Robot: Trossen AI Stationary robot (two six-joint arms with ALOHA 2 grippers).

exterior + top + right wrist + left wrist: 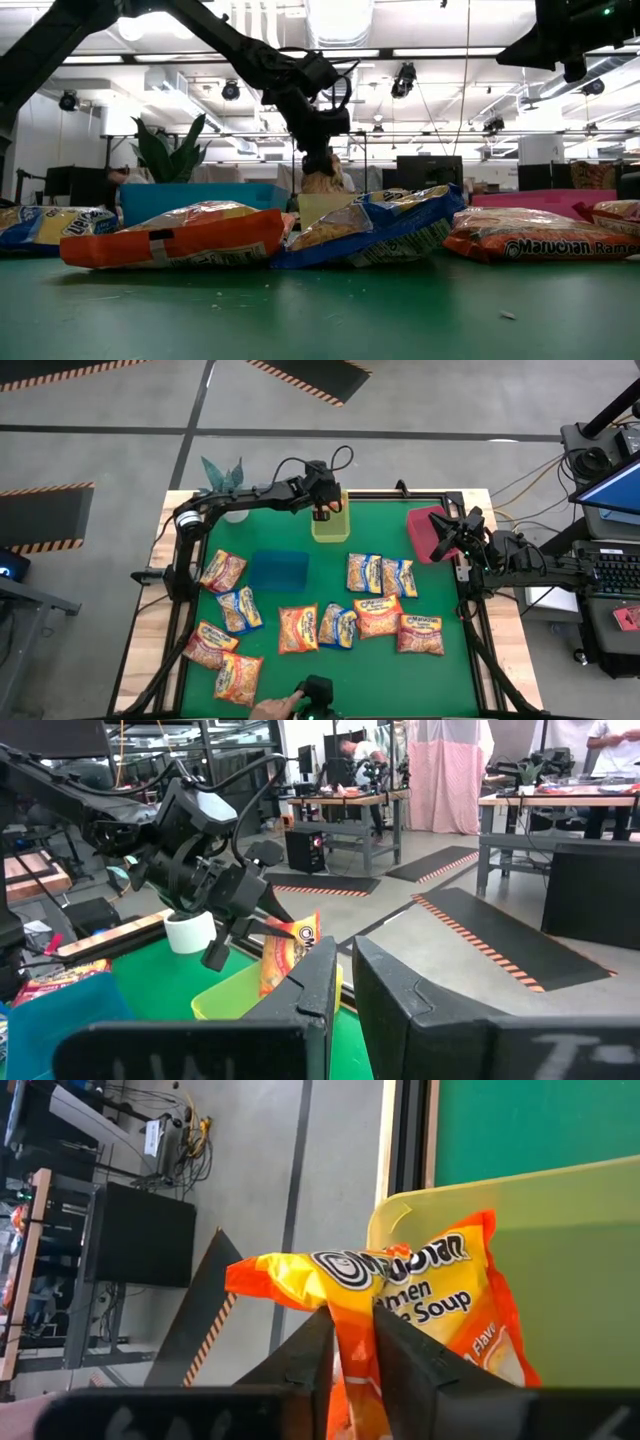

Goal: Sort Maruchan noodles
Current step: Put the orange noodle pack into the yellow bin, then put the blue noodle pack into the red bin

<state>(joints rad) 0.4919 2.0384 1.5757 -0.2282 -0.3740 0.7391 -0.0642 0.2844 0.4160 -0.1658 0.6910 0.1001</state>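
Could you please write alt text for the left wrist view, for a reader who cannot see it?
The left gripper's two dark fingers hold an orange-yellow plastic Maruchan ramen packet over the translucent yellow plastic bin. The packet hangs above the bin's open top. Behind lie green table surface and grey floor.

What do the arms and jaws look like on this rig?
Both arms are dark, jointed and near-black. The left arm has loose black cable loops near its wrist and a pale band at its base. The left gripper and right gripper carry flat, angular dark jaws with pale markings.
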